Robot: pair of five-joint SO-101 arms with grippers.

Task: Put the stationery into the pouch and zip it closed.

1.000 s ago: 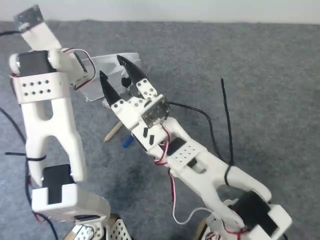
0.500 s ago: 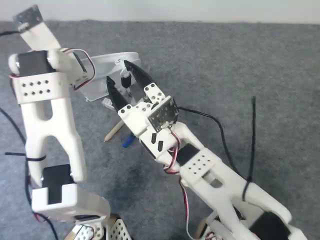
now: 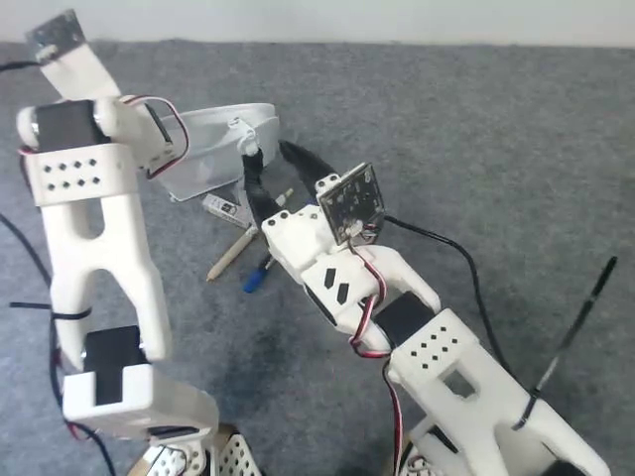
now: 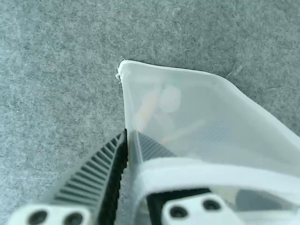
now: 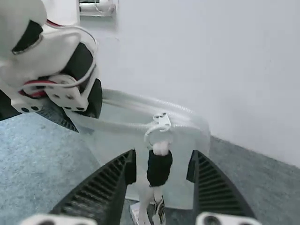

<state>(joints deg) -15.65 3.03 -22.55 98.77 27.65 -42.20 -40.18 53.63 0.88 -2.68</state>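
Observation:
The translucent white pouch [image 3: 211,149] is held up off the grey carpet, with my left gripper [image 4: 131,140] shut on its edge; blurred items show through its wall [image 4: 201,117]. A zip pull [image 5: 161,121] sits on the pouch's top edge [image 5: 126,101], and a short black tag [image 5: 159,168] with a white top hangs under it. My right gripper [image 3: 268,164] is open just in front of the pouch, its fingers on either side of the tag without touching it. On the carpet below lie a wooden pencil [image 3: 229,256], a blue pen [image 3: 256,279] and a small white eraser [image 3: 223,206].
The left arm's white body [image 3: 94,248] stands tall at the left. Black cables [image 3: 466,288] trail over the carpet to the right of the right arm. Open grey carpet [image 3: 476,129] stretches to the right and back. A white wall [image 5: 211,56] rises behind the pouch.
My right gripper has drawn back a little from the pouch and shifted right, its wrist turning. The pouch and left arm have stayed put.

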